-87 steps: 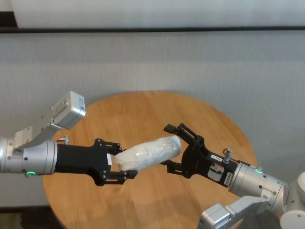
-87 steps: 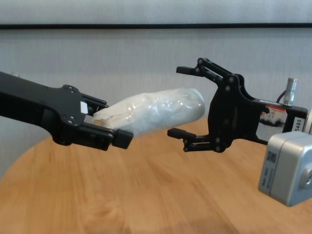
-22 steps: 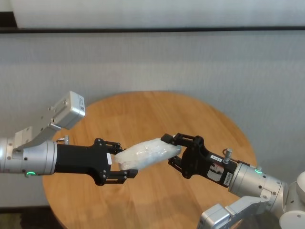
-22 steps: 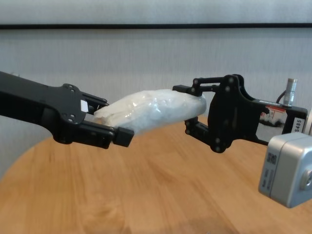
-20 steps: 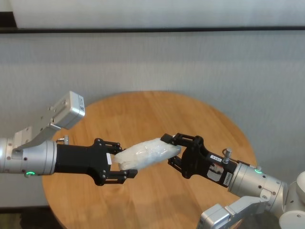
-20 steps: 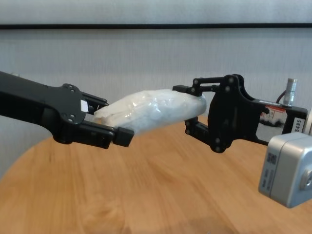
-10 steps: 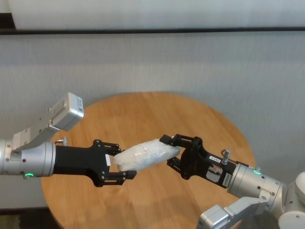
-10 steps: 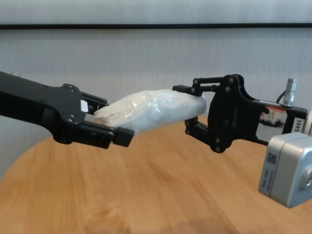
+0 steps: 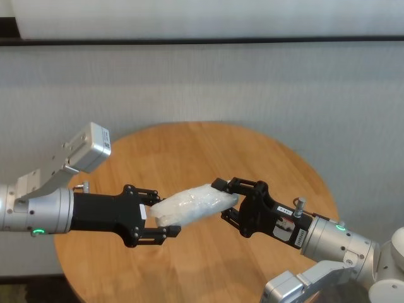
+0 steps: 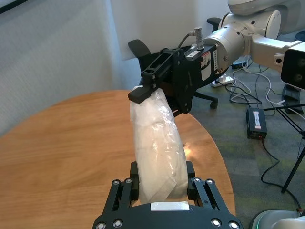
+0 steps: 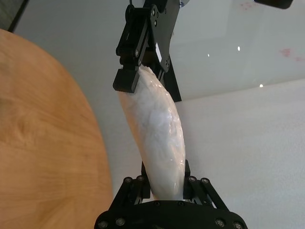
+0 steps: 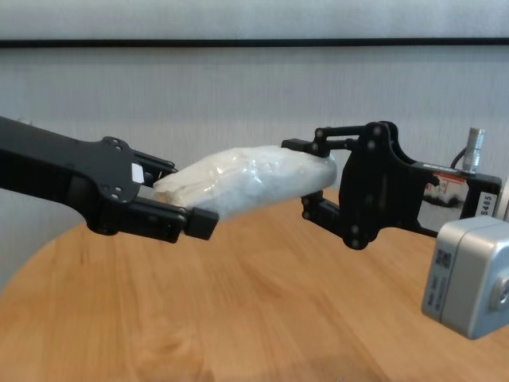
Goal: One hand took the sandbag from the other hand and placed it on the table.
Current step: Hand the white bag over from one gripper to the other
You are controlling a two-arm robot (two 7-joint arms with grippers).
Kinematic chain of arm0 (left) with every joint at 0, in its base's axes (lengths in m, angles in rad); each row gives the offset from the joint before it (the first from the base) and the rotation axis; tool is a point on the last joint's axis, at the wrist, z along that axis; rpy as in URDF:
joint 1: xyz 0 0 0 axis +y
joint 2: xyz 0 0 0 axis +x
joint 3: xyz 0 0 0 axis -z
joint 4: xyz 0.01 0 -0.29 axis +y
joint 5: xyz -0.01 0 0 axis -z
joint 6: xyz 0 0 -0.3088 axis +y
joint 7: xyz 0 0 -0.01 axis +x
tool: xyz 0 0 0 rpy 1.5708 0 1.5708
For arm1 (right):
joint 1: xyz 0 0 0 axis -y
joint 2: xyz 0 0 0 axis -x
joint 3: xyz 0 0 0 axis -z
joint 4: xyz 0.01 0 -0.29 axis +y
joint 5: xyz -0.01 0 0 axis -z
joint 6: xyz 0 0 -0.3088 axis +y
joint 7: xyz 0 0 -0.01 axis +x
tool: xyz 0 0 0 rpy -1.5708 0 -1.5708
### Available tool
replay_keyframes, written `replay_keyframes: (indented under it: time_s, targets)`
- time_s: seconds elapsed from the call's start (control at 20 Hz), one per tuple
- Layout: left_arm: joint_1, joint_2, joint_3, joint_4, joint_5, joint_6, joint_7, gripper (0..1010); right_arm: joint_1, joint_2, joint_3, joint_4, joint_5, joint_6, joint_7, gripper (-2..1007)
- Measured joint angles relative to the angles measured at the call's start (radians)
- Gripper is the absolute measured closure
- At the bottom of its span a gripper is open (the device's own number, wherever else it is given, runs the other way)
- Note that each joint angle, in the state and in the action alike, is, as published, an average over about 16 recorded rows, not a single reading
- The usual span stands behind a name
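Mid-frame above the bench (image 9: 208, 142), left gripper (image 9: 165, 220) and right gripper (image 9: 222, 199) both clamp the sandbag (image 9: 192, 205); an early release could drop it.

Black linkage-fingered left gripper (image 9: 165, 222) and right gripper (image 9: 222, 199) on silver wrists with green lights and grey camera boxes.

place: office or lab | cues: office chair (image 10: 143, 47), floor cables (image 10: 267, 90), power brick (image 10: 254, 122), carpet (image 10: 238, 143)
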Motion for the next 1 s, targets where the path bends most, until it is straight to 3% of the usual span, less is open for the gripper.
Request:
replay_keyframes:
  time_s: [0.45, 1.0]
  targets:
    - [0.000, 0.000, 0.000, 0.000, 0.000, 0.000, 0.000, 375, 0.000, 0.000, 0.000, 0.000, 0.000, 0.000, 0.000, 673]
    - [0.000, 0.000, 0.000, 0.000, 0.000, 0.000, 0.000, 124, 0.000, 0.000, 0.000, 0.000, 0.000, 0.000, 0.000, 673]
